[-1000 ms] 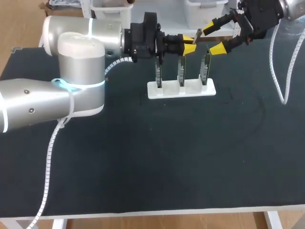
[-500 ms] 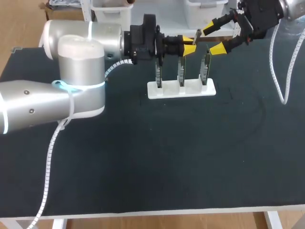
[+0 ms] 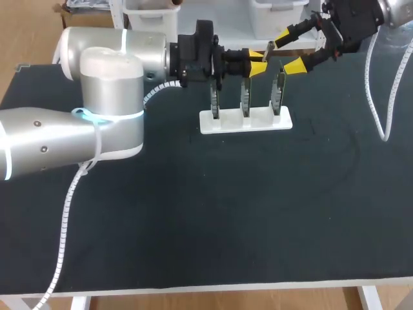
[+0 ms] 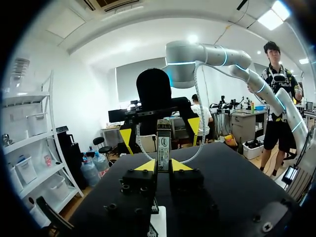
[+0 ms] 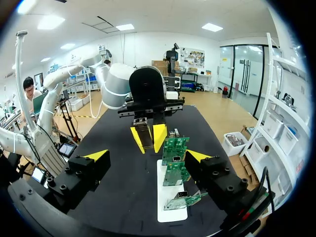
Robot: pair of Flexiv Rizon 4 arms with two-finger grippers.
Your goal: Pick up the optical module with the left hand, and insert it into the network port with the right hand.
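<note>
Pinches the module [image 4: 163,144] between the tips of the left hand [image 3: 255,61], free end sticking out ahead of them. Holds it in the air over the far middle of the surface [image 3: 213,213], just above the boards [image 5: 174,150] standing in the white base [image 3: 245,122]. Holds the right hand [image 3: 288,51] spread wide, facing the left hand from the right, tips apart from the module. Cannot tell whether the free end already lies inside that gap. Reads the step as the handover, not yet made.

Risks from here:
- Closing the right hand off-centre: shoves the module sideways in the left pinch and twists it, spoiling alignment for the port.
- Leaving only the free end for a second grip: could catch the left tips instead of the module.
- Letting go with the left before the right grip is firm: drops the module onto the boards or the surface.
- Letting go late while the right pulls away: drags the module through one grip and shifts it.
- Gripping the end that must enter the port: cannot tell from these views which end that is.
- Working this close above thin upright boards: could knock or flex one on the way down.
- Entering tilted: probably jams at the port mouth. Cannot make out the port itself here.
</note>
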